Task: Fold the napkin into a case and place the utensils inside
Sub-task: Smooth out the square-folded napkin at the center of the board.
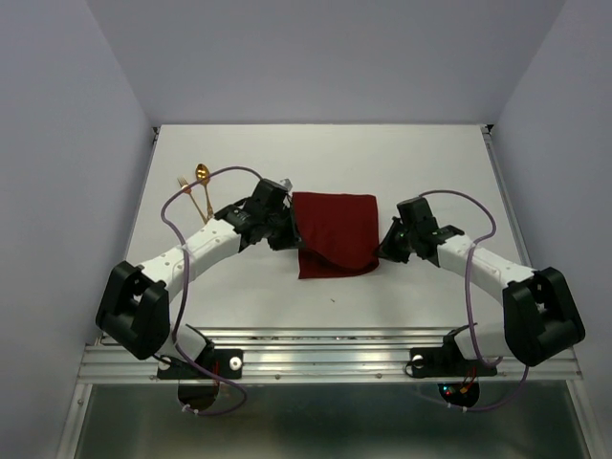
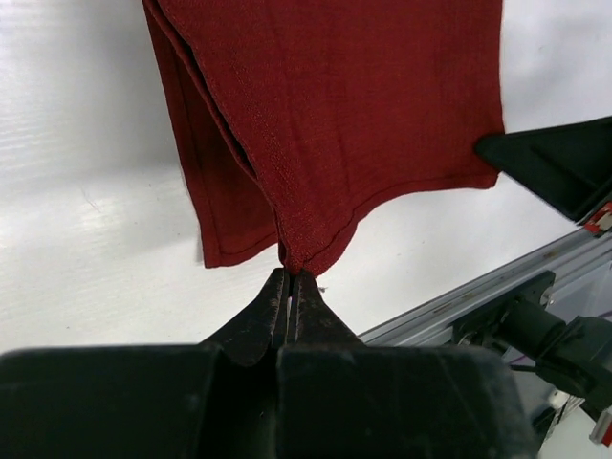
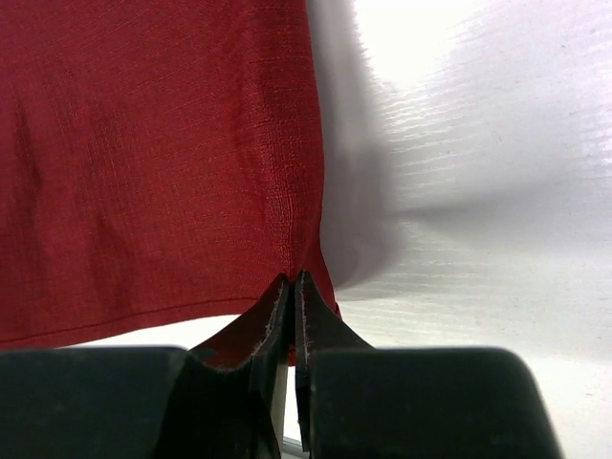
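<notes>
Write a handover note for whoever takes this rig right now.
Left gripper: shut on a corner of the dark red cloth napkin, where its layers meet.
Right gripper: shut on the napkin's edge on the other side.
Small gold spoon and gold fork: lying together on the white table, far left, untouched.
Done: napkin folded over at least once.
Left: fold it narrower into a case, then slide both utensils in.
</notes>
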Robot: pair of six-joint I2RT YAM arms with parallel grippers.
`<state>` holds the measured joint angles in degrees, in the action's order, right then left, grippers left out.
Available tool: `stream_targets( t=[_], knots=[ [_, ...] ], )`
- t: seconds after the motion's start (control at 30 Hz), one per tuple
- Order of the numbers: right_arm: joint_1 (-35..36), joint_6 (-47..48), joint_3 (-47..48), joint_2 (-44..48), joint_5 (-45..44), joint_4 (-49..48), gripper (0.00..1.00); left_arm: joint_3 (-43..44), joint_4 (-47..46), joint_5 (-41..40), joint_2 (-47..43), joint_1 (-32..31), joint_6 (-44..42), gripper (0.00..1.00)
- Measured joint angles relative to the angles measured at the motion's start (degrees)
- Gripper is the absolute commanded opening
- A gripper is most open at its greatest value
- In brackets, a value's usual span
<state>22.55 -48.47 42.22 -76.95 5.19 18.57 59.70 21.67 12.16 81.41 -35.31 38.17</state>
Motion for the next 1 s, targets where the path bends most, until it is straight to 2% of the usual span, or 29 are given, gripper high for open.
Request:
stream_targets(
  t=[0.17, 0.23, 0.27, 0.37, 0.43, 0.5, 0.53, 0.63, 0.67, 0.73, 0.87, 1.0],
  knots=[
    [0.00, 0.00, -1.51, -1.70, -1.03, -0.24, 0.09, -7.82, -2.60, 2.69, -0.04, -0.37, 0.00, 0.00],
    [0.00, -0.02, -2.23, -2.47, -1.33, -0.20, 0.17, -10.54, -3.04, 3.54, 0.04, -0.61, 0.00, 0.00],
    [0.00, -0.02, -2.51, -3.02, -1.44, -0.26, 0.28, -12.00, -3.58, 4.00, 0.04, -0.70, -0.04, 0.00],
    [0.00, -0.17, -2.82, -4.00, -1.79, -0.24, 0.47, -14.25, -4.22, 4.57, 0.55, -0.92, -0.26, 0.00],
    [0.00, -0.24, -2.82, -4.09, -1.88, -0.26, 0.53, -14.95, -4.68, 4.81, 1.66, -1.01, -0.63, 0.00],
    [0.00, -0.22, -2.82, -4.09, -1.99, -0.44, 0.53, -14.93, -5.29, 4.83, 2.62, -1.01, -0.90, 0.00],
    [0.00, -0.17, -2.82, -4.09, -1.99, -0.55, 0.52, -14.95, -5.57, 4.83, 3.15, -1.01, -1.05, 0.00],
    [0.00, -0.24, -2.86, -4.09, -1.97, -0.90, 0.36, -14.08, -5.11, 4.74, 4.46, -1.01, -1.66, 0.00],
    [0.00, -0.39, -2.86, -4.07, -1.95, -0.96, 0.24, -13.11, -4.50, 4.68, 4.87, -1.01, -1.92, 0.00],
    [0.00, -0.57, -2.86, -3.89, -1.92, -1.07, 0.11, -10.95, -3.54, 4.24, 5.22, -1.03, -2.45, 0.00],
    [0.00, -1.16, -2.84, -2.97, -1.84, -1.09, 0.01, -2.56, -0.66, 3.21, 5.64, -1.07, -4.37, 0.00],
    [-0.15, -2.16, -1.79, -2.36, -2.23, -1.07, 0.01, 6.56, 1.68, 2.16, 7.76, -1.11, -6.80, 0.00]
  ],
)
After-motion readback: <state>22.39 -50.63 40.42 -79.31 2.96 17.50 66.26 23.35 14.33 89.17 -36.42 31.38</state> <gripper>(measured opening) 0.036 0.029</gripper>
